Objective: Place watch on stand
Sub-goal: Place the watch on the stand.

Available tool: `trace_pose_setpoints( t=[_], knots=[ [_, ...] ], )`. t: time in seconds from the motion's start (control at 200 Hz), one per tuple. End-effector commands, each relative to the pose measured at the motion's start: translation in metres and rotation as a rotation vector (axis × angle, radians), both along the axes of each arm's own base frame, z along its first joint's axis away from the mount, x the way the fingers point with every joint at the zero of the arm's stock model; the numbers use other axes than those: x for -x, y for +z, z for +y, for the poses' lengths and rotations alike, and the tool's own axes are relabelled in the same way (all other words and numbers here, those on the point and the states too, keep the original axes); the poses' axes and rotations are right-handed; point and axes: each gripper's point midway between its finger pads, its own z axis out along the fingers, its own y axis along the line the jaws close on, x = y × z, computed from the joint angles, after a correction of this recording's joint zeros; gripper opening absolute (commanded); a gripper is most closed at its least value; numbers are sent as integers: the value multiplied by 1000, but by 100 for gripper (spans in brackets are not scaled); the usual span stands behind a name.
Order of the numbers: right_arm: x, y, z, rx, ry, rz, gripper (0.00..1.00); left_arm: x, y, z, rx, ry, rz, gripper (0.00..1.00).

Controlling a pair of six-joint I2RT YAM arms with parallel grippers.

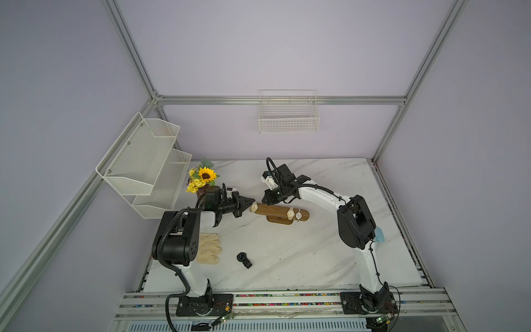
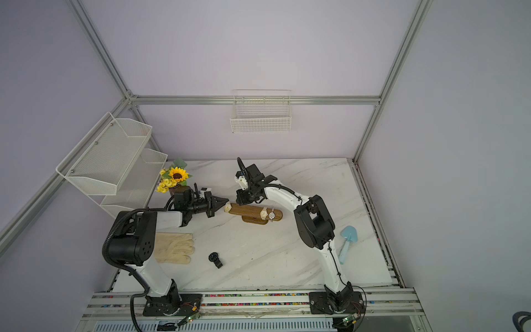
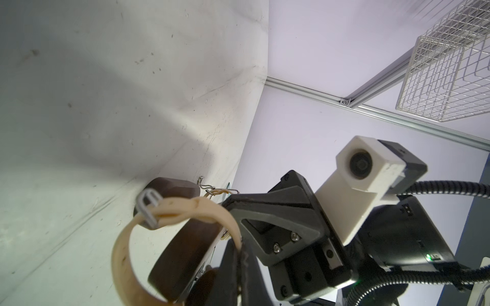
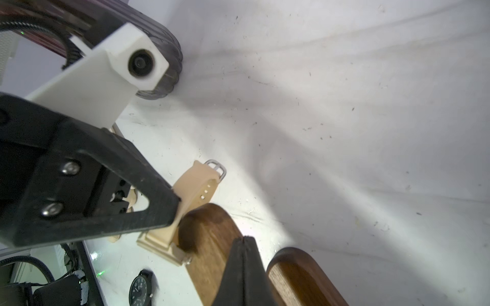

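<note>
Beige watch [image 4: 196, 185] — silver buckle [image 4: 217, 168] — held at end of brown wooden stand [image 4: 212, 238]

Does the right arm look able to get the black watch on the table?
Probably yes. The black watch lies alone on open table, nothing over it. The right pincer is shut and looks empty at the stand, so it must open first.

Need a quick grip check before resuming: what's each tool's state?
Left tool: closed on the beige watch strap.
Right tool: closed, nothing held.
</note>
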Motion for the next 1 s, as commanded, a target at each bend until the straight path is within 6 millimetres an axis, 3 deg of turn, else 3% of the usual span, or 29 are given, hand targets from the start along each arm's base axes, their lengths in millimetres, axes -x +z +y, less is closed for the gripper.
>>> trace_pose_setpoints(
  t=[0.0, 0.335, 0.66, 0.995],
  knots=[
    [10, -4, 8, 1, 53, 19, 0, -9, 22, -7, 25, -30, -83, 0],
    [10, -1, 9, 11, 50, 0, 0, -1, 10, -8, 46, -16, -54, 0],
    [7, -1, 6, 27, 30, -10, 0, 8, 12, -7, 80, 13, -61, 0],
    [5, 13, 5, 10, 18, -42, 0, 12, 4, -5, 94, 36, -52, 0]
  ],
)
